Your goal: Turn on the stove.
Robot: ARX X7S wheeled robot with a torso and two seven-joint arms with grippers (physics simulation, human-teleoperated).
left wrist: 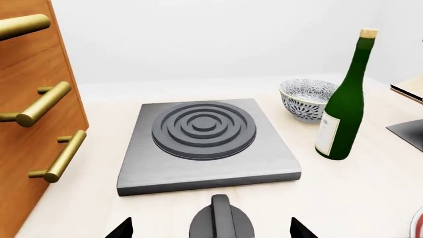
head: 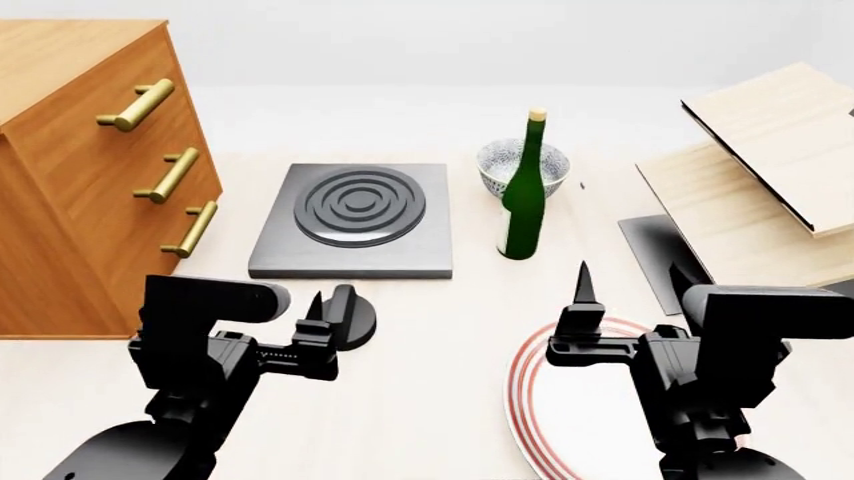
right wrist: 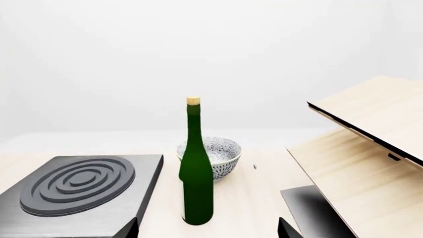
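The stove (head: 350, 222) is a flat dark grey slab with a ringed round burner; it also shows in the left wrist view (left wrist: 206, 144) and the right wrist view (right wrist: 79, 186). Its small black knob (head: 352, 318) lies on the table in front of the slab. My left gripper (head: 336, 315) is open above the table, still short of the knob. In the left wrist view the knob (left wrist: 221, 220) shows ahead, between the spread fingertips (left wrist: 122, 229) of my left gripper (left wrist: 211, 231), with gaps on both sides. My right gripper (head: 630, 295) is open and empty above the table, its jaws spread wide in the right wrist view (right wrist: 208, 230).
A wooden drawer cabinet (head: 80, 170) with brass handles stands left of the stove. A green bottle (head: 523, 195) and a patterned bowl (head: 514, 160) stand to the stove's right. A black stand with wooden boards (head: 761, 170) is far right. A red-ringed white plate (head: 534, 400) lies under my right arm.
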